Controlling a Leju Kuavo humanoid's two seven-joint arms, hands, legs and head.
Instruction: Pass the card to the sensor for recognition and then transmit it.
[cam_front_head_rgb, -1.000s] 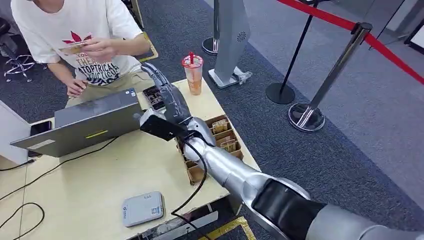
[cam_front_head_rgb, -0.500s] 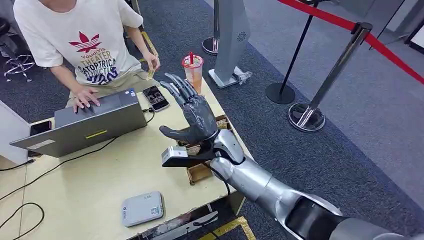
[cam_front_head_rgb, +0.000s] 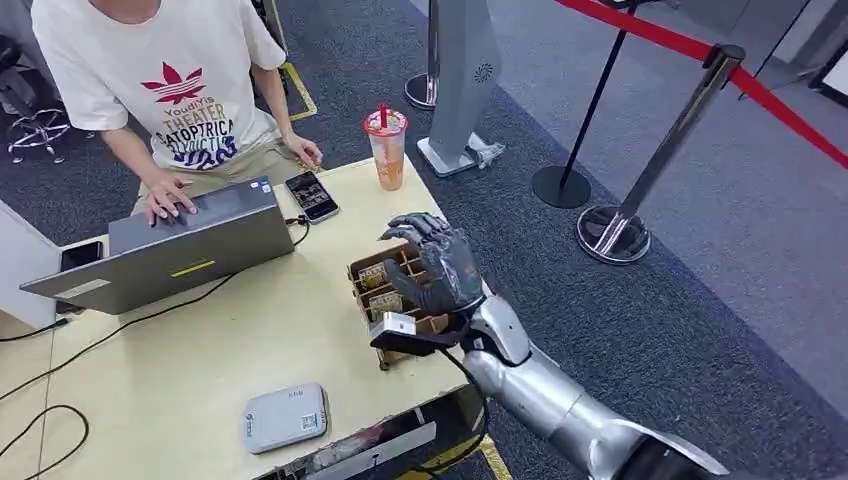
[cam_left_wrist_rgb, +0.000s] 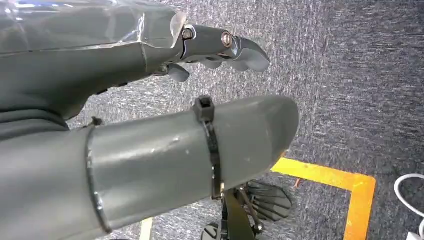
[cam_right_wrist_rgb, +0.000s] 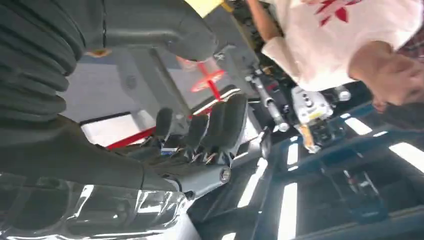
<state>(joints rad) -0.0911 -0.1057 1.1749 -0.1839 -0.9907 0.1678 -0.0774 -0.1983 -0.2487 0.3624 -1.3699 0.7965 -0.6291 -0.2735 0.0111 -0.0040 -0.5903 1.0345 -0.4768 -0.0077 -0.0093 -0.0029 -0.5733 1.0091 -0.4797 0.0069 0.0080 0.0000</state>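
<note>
1. Cards, small and yellowish (cam_front_head_rgb: 385, 302), stand in the slots of a brown compartmented cardboard box (cam_front_head_rgb: 400, 300) on the pale wooden table (cam_front_head_rgb: 200, 350).
2. Right hand (cam_front_head_rgb: 437, 262), dark grey, hovers over that box with fingers curled downward, holding nothing.
3. Left hand (cam_left_wrist_rgb: 150, 65) hangs over grey carpet, fingers loosely bent and empty.
4. Grey rectangular card reader (cam_front_head_rgb: 286, 416) lies near the table's front edge.

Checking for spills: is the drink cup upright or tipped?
Upright: the cup stands on the table, lid and straw on top.

silver arm (cam_front_head_rgb: 540, 395); dark grey hand (cam_front_head_rgb: 440, 265); black wrist cable
</note>
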